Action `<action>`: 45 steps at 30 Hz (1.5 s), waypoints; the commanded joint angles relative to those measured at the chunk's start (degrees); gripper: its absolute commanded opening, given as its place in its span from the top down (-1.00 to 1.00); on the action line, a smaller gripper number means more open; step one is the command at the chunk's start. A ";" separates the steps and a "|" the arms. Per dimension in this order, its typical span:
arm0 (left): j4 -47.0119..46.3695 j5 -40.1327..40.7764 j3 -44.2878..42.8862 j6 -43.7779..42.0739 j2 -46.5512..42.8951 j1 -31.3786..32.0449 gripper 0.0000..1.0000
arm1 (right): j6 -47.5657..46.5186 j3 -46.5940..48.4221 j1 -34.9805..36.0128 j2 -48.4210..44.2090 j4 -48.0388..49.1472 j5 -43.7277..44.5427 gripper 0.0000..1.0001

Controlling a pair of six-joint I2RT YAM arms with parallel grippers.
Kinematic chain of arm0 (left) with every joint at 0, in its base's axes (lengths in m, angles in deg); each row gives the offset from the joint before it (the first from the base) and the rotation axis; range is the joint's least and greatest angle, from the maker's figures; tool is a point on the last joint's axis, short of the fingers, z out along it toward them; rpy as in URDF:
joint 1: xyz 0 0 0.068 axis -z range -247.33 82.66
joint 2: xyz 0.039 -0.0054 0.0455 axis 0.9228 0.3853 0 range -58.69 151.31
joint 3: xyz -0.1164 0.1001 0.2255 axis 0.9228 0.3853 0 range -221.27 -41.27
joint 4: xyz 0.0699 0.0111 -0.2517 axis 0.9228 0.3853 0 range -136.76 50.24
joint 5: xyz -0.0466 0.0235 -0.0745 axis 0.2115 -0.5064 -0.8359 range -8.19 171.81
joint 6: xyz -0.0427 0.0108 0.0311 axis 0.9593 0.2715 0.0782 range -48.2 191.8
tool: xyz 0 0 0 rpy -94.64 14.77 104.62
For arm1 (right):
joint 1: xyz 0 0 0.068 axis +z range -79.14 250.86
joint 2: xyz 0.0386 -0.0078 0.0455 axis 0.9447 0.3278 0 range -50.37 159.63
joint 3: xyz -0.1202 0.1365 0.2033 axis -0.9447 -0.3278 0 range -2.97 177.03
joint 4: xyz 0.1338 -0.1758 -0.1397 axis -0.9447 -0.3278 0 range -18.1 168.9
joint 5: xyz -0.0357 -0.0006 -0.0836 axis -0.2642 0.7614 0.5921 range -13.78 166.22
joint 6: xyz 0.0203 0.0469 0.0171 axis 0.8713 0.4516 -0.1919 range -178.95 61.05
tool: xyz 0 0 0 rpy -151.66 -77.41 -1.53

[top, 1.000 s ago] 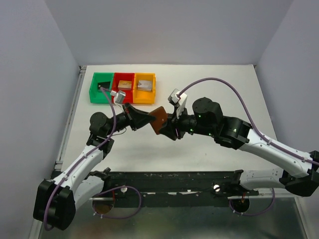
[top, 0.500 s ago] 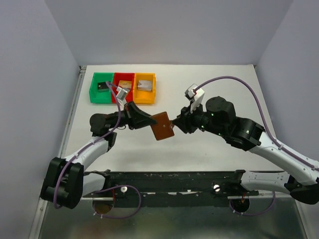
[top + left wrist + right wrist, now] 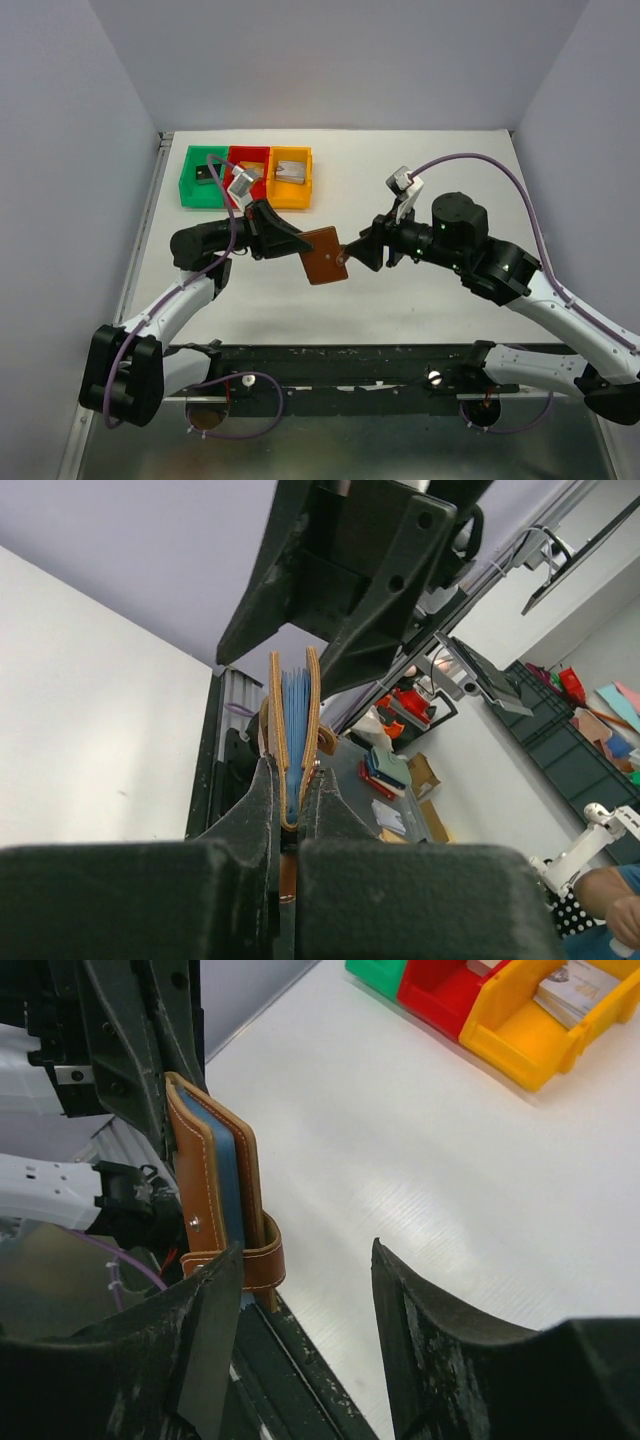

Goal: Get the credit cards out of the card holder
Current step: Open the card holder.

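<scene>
The left gripper is clenched on the fold edge of the wallet, holding it in the air above the table, between the two arms, with one leather face turned upward. The right gripper is released and holds nothing, its fingers spread wide. The wallet's free edge sits just beside one finger. A small strap wraps around that edge but appears unfastened, its snap undone. A blue layer shows between the leather faces, but I cannot tell whether any of it is card edge or only lining; no cards are plainly visible. The wallet is probably light and fairly soft, and its stitched leather should give the pads decent friction, though it will likely bend if pulled from one corner. The strap looks like the first place to take hold, near its loose end. The cards, being thin, stiff and slick, would call for a pinch on their flat faces. The green tray, red tray and orange tray stand close together at the table's far side.
</scene>
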 commanded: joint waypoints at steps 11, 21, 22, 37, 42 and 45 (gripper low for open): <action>-17.52 -2.69 -4.36 2.51 -3.46 2.78 1.00 | 9.96 -4.31 -5.97 -1.02 15.27 -22.33 -0.32; -17.52 -3.13 -5.42 2.95 -3.55 3.92 1.00 | 12.86 -6.68 -9.22 -3.39 18.18 -21.72 -0.32; -17.52 -3.13 -5.33 2.95 -3.64 4.01 1.00 | 13.03 -6.68 -9.83 -3.39 18.00 -21.46 -0.32; -17.52 -2.43 -6.21 2.51 -3.46 4.89 1.00 | 16.55 -8.70 -11.16 -1.55 22.74 -29.01 -0.31; -17.52 -2.43 -6.56 2.51 -3.20 4.89 1.00 | 16.46 -9.06 -11.16 -1.98 23.18 -29.19 -0.32; -17.43 -2.52 -6.73 2.51 -2.85 4.89 1.00 | 16.55 -9.93 -11.16 -3.47 23.27 -26.91 -0.32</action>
